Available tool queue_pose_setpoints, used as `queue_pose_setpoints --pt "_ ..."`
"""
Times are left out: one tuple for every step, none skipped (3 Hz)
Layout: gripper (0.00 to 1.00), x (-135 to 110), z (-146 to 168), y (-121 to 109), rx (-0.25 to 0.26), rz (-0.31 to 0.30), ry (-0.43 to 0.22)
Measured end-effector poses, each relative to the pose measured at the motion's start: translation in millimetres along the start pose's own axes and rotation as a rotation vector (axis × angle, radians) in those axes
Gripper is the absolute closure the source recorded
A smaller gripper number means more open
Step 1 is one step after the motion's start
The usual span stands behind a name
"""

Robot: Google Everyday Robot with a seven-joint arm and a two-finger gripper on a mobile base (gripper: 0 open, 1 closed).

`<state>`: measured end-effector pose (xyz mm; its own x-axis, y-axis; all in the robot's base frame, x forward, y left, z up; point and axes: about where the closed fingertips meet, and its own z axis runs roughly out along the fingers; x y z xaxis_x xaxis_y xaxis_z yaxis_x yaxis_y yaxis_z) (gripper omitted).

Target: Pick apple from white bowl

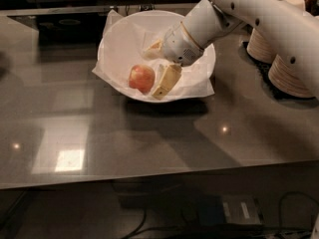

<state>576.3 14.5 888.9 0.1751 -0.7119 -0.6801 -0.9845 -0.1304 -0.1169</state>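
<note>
The small red-orange apple (141, 77) lies in the front left part of the wide white bowl (119, 31), which is lined with crinkled white paper whose corners stick out past the rim. My gripper (158, 65) reaches into the bowl from the right, open and empty. One beige finger (167, 80) points down just right of the apple, close to it or touching it. The other finger (152, 48) is farther back above the paper. The apple sits left of the gap between the fingers.
The bowl stands at the back of a glossy grey table (149, 138). Stacks of beige paper bowls (288, 73) stand at the right, partly behind my white arm (259, 14). A dark counter edge runs along the back.
</note>
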Motion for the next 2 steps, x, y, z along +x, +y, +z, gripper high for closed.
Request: queue_pose_setpoints --pt "0.18 2.8 5.4 -2.1 0.005 0.004 0.010" --pt "0.17 4.1 10.2 -6.3 0.014 0.005 0.018"
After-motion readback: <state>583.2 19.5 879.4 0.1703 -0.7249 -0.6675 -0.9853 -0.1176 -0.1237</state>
